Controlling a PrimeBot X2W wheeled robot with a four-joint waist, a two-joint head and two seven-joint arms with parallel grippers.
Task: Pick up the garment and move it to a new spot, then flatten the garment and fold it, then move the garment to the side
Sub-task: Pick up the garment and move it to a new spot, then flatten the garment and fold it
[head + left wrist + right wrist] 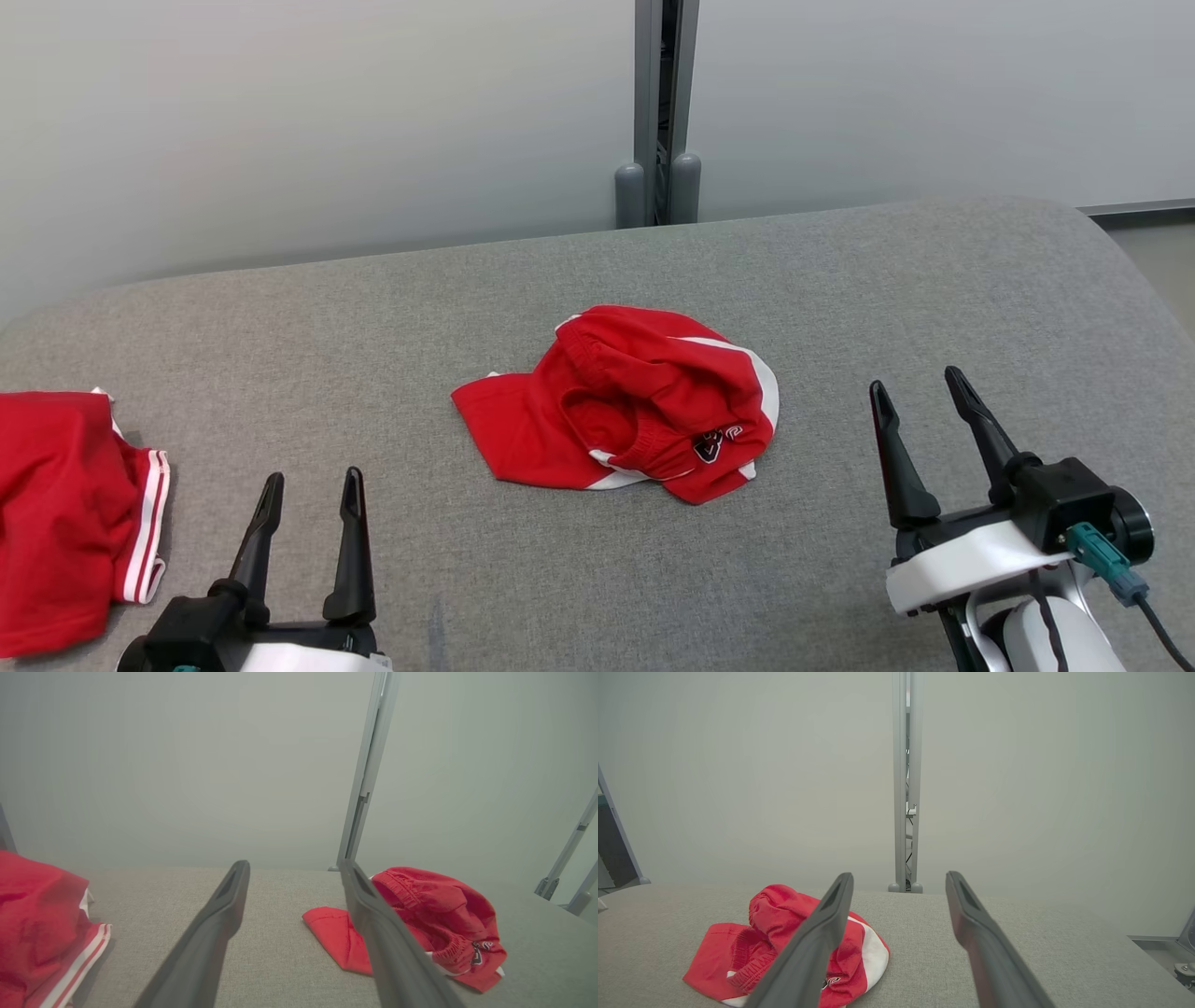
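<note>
Grey woven upholstery covers the padded surface (560,579) on which everything lies. Nearest, the left gripper (313,476) hovers well short of the upright post (658,112) and to its left, its two dark fingers spread wide with nothing between them. A second red piece (65,504) with white stripes lies far to the left of the post. The right gripper (915,378), short of the post and to its right, is likewise spread wide and empty.

Farther on, directly in front of the post, the garment (635,401) sits in a crumpled heap: red shorts with white side panels and a small dark emblem. It looks light, thin and limp, likely to sag and unfurl when lifted, and neither fragile nor slippery. The gathered waistband (404,891) on top forms the thickest ridge and seems the surest place to pinch. The flat hem on the side left of the post would need a scooping approach.
</note>
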